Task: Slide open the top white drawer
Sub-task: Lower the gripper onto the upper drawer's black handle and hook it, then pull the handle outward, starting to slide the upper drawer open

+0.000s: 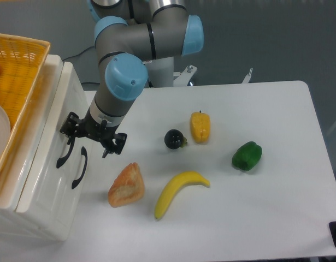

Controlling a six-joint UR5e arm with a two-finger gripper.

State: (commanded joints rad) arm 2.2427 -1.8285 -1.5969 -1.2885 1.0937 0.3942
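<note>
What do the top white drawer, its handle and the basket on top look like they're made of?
The top white drawer looks like glossy white plastic, since its smooth front catches soft reflections. Its curved handle seems to be black plastic, though painted metal is possible. The basket appears to be yellow woven wicker, with a visible lattice weave, natural or synthetic I cannot tell.

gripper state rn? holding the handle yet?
Gripper: open, fingers spread, right at the black handle of the top white drawer; no closed grasp visible, contact with the handle cannot be told.
</note>
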